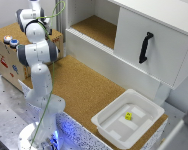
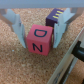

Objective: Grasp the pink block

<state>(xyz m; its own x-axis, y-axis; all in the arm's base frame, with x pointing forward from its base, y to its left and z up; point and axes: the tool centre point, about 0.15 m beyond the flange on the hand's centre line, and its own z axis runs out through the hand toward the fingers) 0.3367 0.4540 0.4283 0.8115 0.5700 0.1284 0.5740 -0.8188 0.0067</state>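
The pink block [image 2: 41,40] lies on the cork surface [image 2: 20,67] in the wrist view, with dark letters on its faces. My gripper [image 2: 40,43] is open and straddles it. One finger [image 2: 17,29] stands on one side and the other finger [image 2: 60,30] on the other, both close to the block's sides with a thin gap showing. A purple block [image 2: 56,19] with a yellow letter sits just behind the pink one, touching or nearly touching it. In the exterior view the arm [image 1: 39,55] hides the gripper and both blocks.
A white tray [image 1: 144,107] holding a small yellow block [image 1: 128,116] sits at the cork table's near right. A white cabinet with a black handle [image 1: 145,47] stands behind. A wooden box [image 1: 6,57] is at the exterior view's left. A dark edge [image 2: 79,49] lies beside the gripper.
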